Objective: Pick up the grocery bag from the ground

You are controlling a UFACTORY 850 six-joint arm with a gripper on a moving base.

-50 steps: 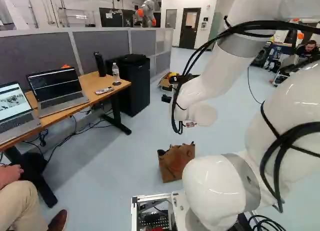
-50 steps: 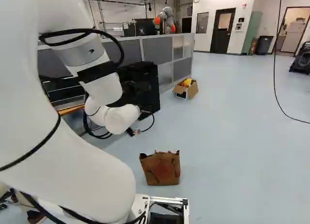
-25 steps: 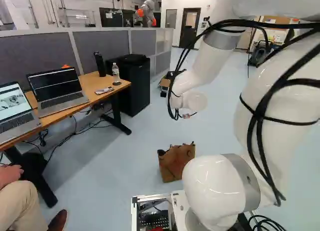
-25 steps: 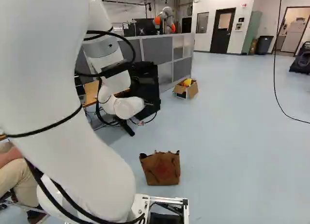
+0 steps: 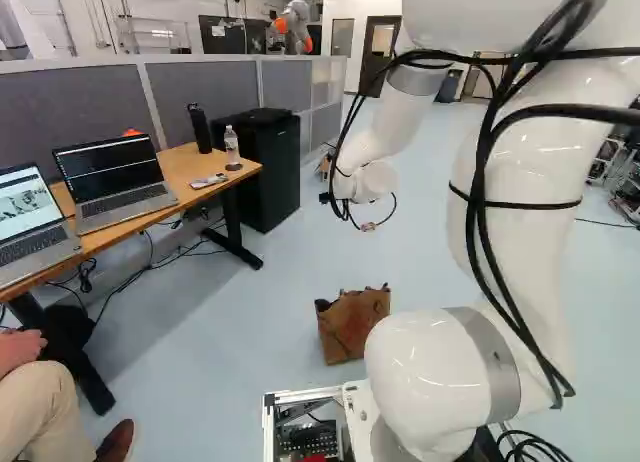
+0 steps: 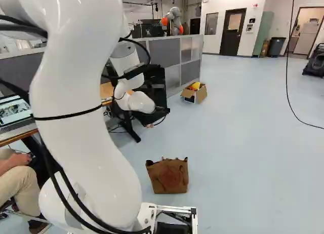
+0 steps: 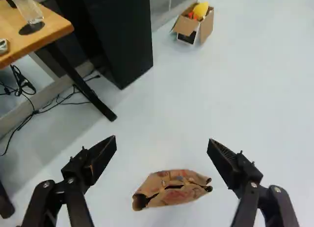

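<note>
The pale floor (image 6: 243,148) carries the brown grocery bag (image 6: 168,177), upright and ungripped, while the hand (image 7: 162,140) stands wide open and empty above floor level (approach stage, in my judgement), the next move requiring descent and alignment over the bag's top.

The grocery bag (image 6: 167,177) is brown paper, with a reddish patch on its broad front face and thin, darker lines that may be creases or print. It stands upright on the pale blue-grey floor (image 6: 243,158), below the middle of the right base view and just right of the middle in the left base view. Its sides are rumpled, and its top edge is uneven and crumpled. The wrist view shows the top pressed into a narrow, crooked mouth, with dark gaps between the folds and one end gaping wider. Its contents cannot be made out.
</note>
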